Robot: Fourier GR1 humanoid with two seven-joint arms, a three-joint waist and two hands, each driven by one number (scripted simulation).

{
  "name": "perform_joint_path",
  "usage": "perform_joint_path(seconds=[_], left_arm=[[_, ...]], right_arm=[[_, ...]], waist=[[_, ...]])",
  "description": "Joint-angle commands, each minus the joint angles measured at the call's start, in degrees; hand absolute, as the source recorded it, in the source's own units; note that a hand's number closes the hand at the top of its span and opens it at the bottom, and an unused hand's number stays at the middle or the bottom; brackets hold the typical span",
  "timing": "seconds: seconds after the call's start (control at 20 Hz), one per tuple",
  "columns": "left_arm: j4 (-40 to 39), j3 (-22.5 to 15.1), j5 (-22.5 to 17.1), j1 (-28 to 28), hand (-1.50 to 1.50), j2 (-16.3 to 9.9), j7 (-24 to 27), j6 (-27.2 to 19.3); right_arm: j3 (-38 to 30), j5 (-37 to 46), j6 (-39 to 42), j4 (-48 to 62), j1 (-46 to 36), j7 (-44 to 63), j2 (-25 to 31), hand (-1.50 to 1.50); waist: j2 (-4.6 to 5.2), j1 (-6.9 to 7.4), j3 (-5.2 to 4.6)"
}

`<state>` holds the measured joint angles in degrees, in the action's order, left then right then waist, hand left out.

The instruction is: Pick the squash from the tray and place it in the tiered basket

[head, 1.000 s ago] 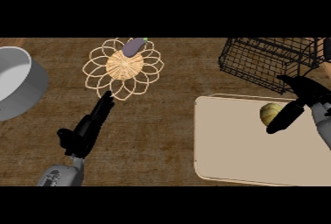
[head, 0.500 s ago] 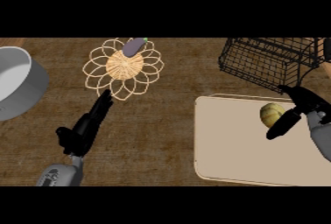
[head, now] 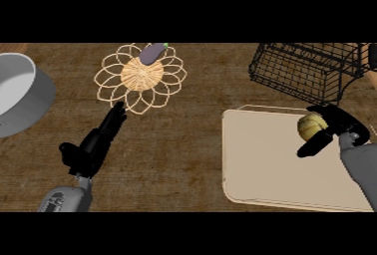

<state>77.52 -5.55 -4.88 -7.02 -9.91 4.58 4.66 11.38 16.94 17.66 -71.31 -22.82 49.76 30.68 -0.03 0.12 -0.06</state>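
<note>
Head view: right hand curls around the squash over the tray, beside the tiered basket.

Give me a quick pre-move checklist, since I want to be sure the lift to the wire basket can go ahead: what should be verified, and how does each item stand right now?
1. Right robot hand at the squash: ok, fingers curl round it.
2. Squash lifted off the tray: cannot tell from this steep view.
3. Tiered basket in view beyond the tray: ok.
4. Basket opening free: cannot tell through the wire.
5. Left robot hand out of the way: ok, open, far left, near the woven trivet.
</note>
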Motion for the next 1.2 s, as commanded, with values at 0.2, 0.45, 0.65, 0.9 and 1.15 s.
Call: perform_joint_path(seconds=[0.2, 0.45, 0.65, 0.9, 1.15], left_arm=[[-4.06, 1.51, 1.1, -1.98, 0.0, 0.54, 2.01, 0.68], [3.24, 1.03, 2.12, -0.17, 0.0, 1.76, -3.26, -0.21], [0.07, 0.81, 2.7, 2.03, 0.0, 2.42, 1.57, 0.18], [0.71, 0.68, 3.16, 2.46, 0.0, 2.66, 1.55, -0.69], [1.63, 0.7, 3.63, 1.86, 0.0, 1.96, 0.62, -0.29]], right_arm=[[-2.23, 7.0, -8.78, 6.1, 0.4, -16.49, -3.05, 1.5], [-3.33, 10.39, -8.1, 4.2, -1.06, -12.55, -7.74, 1.5], [-8.3, 10.24, -5.6, 5.77, 4.59, -23.02, 3.87, 1.5], [-14.74, 13.19, -8.75, 14.98, 12.12, -40.68, 20.51, 1.5], [-22.31, 11.98, -16.7, 24.38, 14.16, -55.05, 24.87, 1.5]], waist=[[0.17, 0.15, 0.08], [0.04, 0.1, 0.06], [0.08, -0.27, 0.07], [0.36, -0.76, 0.24], [0.12, -0.21, 0.2]])
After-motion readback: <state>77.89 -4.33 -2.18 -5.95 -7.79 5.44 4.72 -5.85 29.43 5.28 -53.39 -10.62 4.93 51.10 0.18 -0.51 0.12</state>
